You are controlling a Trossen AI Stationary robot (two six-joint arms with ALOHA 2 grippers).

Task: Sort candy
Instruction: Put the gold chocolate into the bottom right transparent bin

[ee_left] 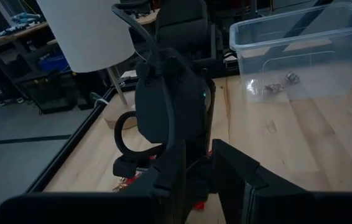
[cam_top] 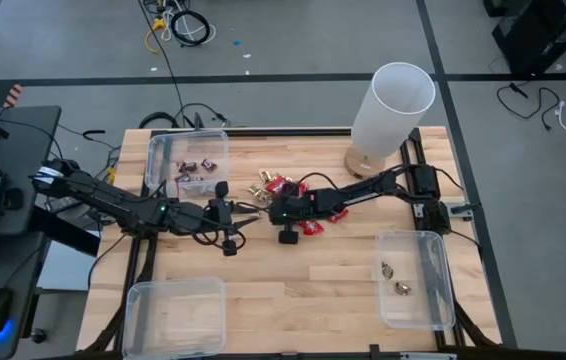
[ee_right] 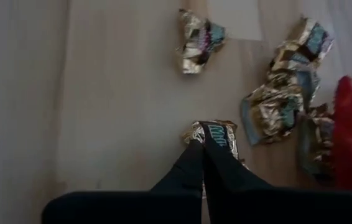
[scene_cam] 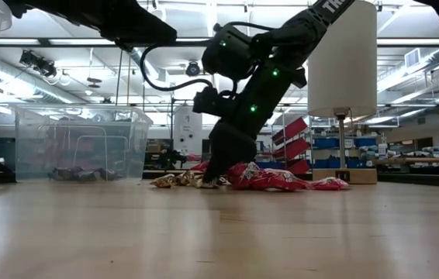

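Showing, high view: candy heap (cam_top: pixel 281 186) mid-desk (cam_top: pixel 293 290), gold and red; right tool (cam_top: pixel 263 207) at its edge, left tool (cam_top: pixel 241 222) just beside, grip undeterminable. Right wrist view: tool shut, its tips just over one gold-foil piece (ee_right: pixel 216 134) (four more gold pieces nearby).

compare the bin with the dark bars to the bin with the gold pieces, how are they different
The bin with dark bars sits at the table's far left, by the left arm; the bin with gold pieces sits near right. The first holds several dark purple-brown bars; the second only two gold-foil pieces. Both are clear plastic, open-topped.
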